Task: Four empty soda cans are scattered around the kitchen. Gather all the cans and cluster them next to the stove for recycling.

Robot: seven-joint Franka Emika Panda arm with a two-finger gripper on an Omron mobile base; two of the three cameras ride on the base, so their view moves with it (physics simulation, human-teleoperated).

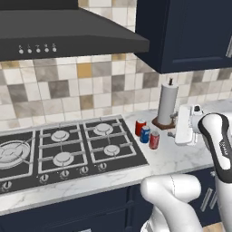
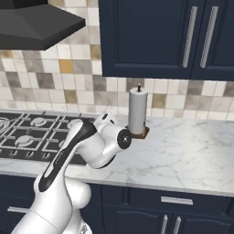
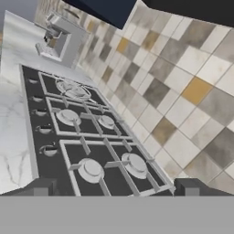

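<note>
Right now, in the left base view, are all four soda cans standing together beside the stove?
No. Three cans stand by the stove: a red can, a blue can and another red can.

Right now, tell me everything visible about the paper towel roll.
The paper towel roll is a tall white cylinder standing upright on a square dark brown base, with a thin dark spindle tip poking out of its top. It sits on the white marble counter against the tiled backsplash, right of the stove and below the navy upper cabinets. Three cans cluster just in front and left of its base; whether any touches it is unclear.
</note>
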